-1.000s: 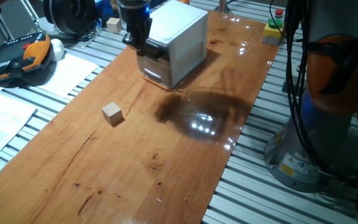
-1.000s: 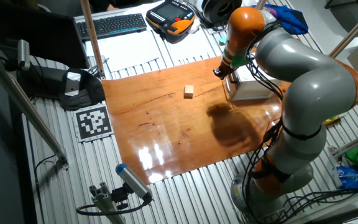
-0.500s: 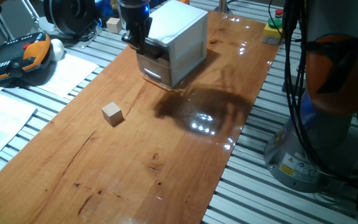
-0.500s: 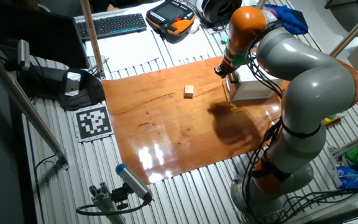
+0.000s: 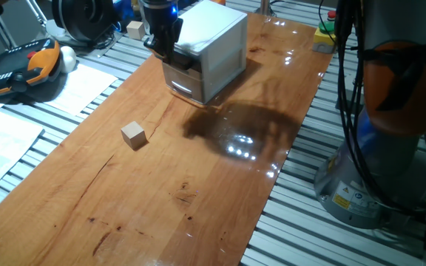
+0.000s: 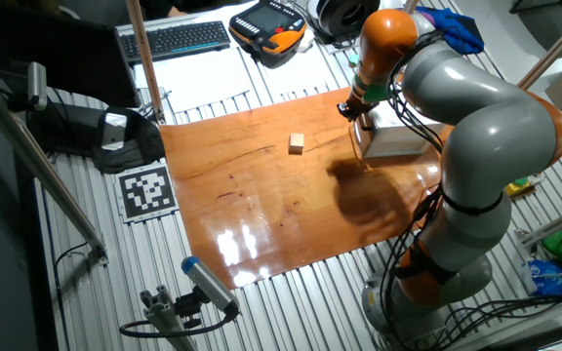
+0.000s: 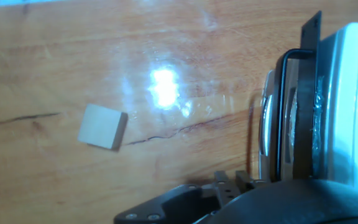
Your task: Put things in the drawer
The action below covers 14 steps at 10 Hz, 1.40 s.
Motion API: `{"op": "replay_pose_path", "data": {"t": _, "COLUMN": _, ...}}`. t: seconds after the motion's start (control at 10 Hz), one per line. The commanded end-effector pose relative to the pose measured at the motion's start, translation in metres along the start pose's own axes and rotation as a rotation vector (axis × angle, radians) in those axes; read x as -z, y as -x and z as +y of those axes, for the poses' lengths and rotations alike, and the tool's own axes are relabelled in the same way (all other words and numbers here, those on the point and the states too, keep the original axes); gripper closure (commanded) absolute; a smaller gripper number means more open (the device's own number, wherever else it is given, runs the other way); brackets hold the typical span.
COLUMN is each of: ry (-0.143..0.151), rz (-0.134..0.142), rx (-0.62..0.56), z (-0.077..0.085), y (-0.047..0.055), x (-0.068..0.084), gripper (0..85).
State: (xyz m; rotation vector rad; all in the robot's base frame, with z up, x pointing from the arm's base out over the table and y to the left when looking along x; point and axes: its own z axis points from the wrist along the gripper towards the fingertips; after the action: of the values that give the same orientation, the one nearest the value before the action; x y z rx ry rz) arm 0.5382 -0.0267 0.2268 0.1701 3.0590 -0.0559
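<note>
A pale wooden cube (image 5: 133, 134) lies on the wooden table, well to the near left of the white cabinet (image 5: 217, 44). It also shows as the cube (image 6: 297, 143) and the cube (image 7: 102, 127). My gripper (image 5: 162, 49) hangs right at the cabinet's front, by the drawer (image 5: 181, 62) with its dark handle (image 7: 282, 112). The hand view shows the dark hand body and the fingers at the bottom edge. The gripper (image 6: 351, 109) is far from the cube. I cannot see inside the drawer.
Another small cube (image 5: 134, 29) sits off the table at the back left, near a black and orange pendant (image 5: 21, 68). A yellow box with a red button (image 5: 324, 35) stands at the table's far right corner. The arm's base (image 5: 390, 148) rises right of the table.
The gripper has crept slightly down and towards the cabinet front. The cube on the table has not moved.
</note>
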Motion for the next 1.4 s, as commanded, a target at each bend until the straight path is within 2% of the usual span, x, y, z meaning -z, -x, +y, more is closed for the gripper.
{"op": "replay_pose_path", "data": {"t": 0.0, "ry": 0.002, "rz": 0.006, "rx": -0.027, "z": -0.001, "y": 0.001, "x": -0.001, "gripper": 51.0}}
{"op": "replay_pose_path", "data": {"t": 0.2, "ry": 0.0, "rz": 0.007, "rx": -0.04, "z": -0.009, "y": 0.004, "x": 0.0, "gripper": 51.0}}
{"op": "replay_pose_path", "data": {"t": 0.3, "ry": 0.013, "rz": 0.017, "rx": -0.04, "z": -0.015, "y": 0.008, "x": -0.001, "gripper": 34.0}}
{"op": "replay_pose_path", "data": {"t": 0.6, "ry": -0.011, "rz": -0.003, "rx": -0.032, "z": -0.022, "y": 0.015, "x": -0.011, "gripper": 34.0}}
{"op": "replay_pose_path", "data": {"t": 0.7, "ry": -0.017, "rz": -0.006, "rx": -0.034, "z": -0.022, "y": 0.017, "x": -0.015, "gripper": 51.0}}
{"op": "replay_pose_path", "data": {"t": 0.9, "ry": -0.018, "rz": -0.007, "rx": -0.03, "z": -0.027, "y": 0.021, "x": -0.024, "gripper": 51.0}}
{"op": "replay_pose_path", "data": {"t": 1.3, "ry": -0.03, "rz": -0.01, "rx": -0.012, "z": -0.035, "y": 0.018, "x": -0.018, "gripper": 51.0}}
